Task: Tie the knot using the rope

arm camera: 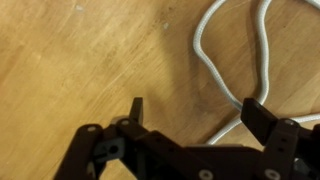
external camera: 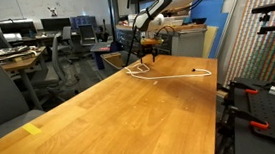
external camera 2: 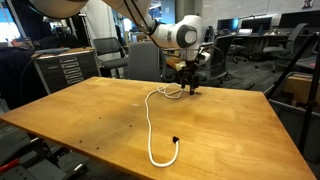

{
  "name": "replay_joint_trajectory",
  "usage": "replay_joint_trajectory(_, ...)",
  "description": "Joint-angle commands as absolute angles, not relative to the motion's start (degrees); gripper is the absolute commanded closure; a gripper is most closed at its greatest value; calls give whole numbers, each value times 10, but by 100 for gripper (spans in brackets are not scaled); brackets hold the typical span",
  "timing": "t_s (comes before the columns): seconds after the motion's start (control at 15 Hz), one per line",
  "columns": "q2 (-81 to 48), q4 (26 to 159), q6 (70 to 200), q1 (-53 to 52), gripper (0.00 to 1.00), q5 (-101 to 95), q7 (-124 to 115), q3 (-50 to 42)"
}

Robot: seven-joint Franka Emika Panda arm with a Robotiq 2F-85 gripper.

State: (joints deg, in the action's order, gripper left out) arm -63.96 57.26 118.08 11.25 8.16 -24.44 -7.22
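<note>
The rope point(external camera 2: 150, 125) is a thin white cord lying loose on the wooden table point(external camera 2: 90, 115). It runs from a small loop at the far end in a long curve to a dark tip point(external camera 2: 176, 140) near the front. In an exterior view the rope point(external camera: 170, 75) spreads across the far part of the table. My gripper point(external camera 2: 188, 88) hangs just over the looped part, open. In the wrist view, two strands of the rope point(arm camera: 203, 55) come together close to the right finger point(arm camera: 262, 115). My gripper point(arm camera: 198, 108) holds nothing.
A yellow tag point(external camera: 34, 127) lies near the table's front corner. Office chairs point(external camera 2: 105, 48) and desks stand behind the table. A patterned panel point(external camera: 264, 36) and black stands point(external camera: 248, 105) are beside one long edge.
</note>
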Motion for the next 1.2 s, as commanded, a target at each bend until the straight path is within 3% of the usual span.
replay_joint_trajectory(0.0,-659,554,1196,108,0,75,-259,-81)
replay_joint_trajectory(0.67,-716,430,1193,140,2,94,-332,-81)
replay_joint_trajectory(0.93,-749,400,1189,141,23,94,-351,-74)
replay_joint_trajectory(1.07,-768,384,1191,142,19,95,-356,-69)
replay_joint_trajectory(1.13,-776,375,1192,143,32,96,-359,-67)
